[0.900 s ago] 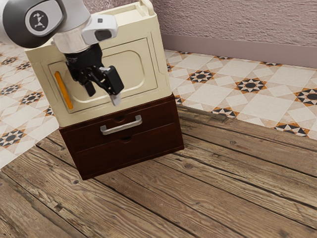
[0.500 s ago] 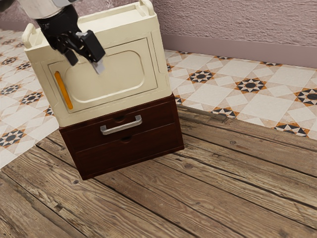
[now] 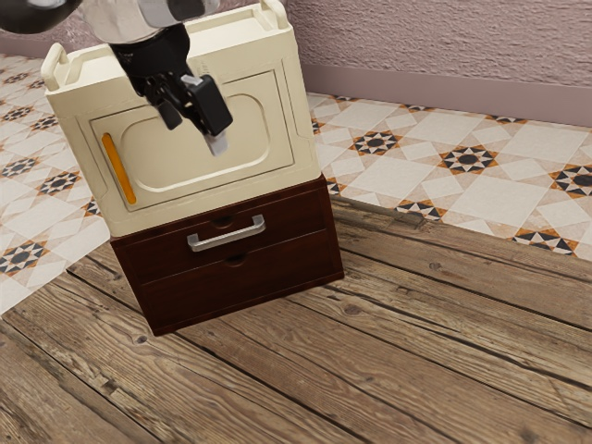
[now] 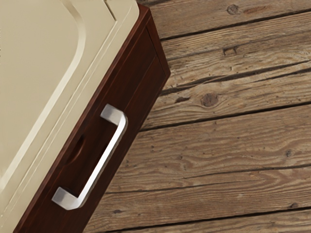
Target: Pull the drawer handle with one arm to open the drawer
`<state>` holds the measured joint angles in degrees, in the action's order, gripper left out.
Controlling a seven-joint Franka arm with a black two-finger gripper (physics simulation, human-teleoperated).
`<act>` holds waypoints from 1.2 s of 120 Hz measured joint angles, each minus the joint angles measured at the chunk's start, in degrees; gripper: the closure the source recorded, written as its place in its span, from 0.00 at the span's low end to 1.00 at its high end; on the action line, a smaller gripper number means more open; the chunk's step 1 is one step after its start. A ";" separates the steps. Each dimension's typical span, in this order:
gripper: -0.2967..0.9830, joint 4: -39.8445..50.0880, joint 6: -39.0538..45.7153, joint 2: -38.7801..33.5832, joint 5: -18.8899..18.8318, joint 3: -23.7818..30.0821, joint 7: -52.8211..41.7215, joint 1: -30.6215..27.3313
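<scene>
Though under crate (image 3: 250,134), drawer (image 3: 296,220) shut.

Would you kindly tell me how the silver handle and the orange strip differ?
The silver handle runs mostly crosswise, while the orange strip runs mostly upright. The silver handle is on the dark cabinet; the orange strip is higher, on the cream cabinet. Both are long and narrow.

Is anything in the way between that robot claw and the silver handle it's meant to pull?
Nothing visible is. The gripper shows higher than the silver handle, across the cream box's front, and the wrist view shows the whole handle uncovered.
</scene>
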<state>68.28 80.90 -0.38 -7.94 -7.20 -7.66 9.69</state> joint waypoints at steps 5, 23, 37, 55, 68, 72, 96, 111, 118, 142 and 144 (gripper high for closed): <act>0.23 0.71 1.16 0.13 -0.34 0.01 -2.33 -0.57; 0.23 5.57 5.02 -0.34 -2.33 0.13 -9.38 -2.43; 0.23 13.73 8.47 -4.47 -3.36 2.04 -13.59 -3.81; 0.23 25.46 14.22 -9.95 -3.63 3.17 -17.64 -1.04; 0.23 31.50 18.58 -10.94 -3.89 3.43 -20.02 -1.04; 0.23 32.70 19.65 -11.05 -3.99 3.39 -20.68 -1.05; 0.23 36.23 24.23 -11.16 -4.77 2.95 -23.87 -1.77; 0.23 37.29 26.16 -10.65 -5.75 2.43 -25.38 -1.80; 0.23 38.14 27.07 -10.55 -6.03 1.89 -25.98 -1.89; 0.24 39.30 28.80 -10.04 -6.85 0.90 -27.60 -1.98; 0.24 39.30 28.91 -9.94 -6.93 0.89 -27.71 -1.98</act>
<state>107.58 109.81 -10.32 -14.87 -6.31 -35.37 7.72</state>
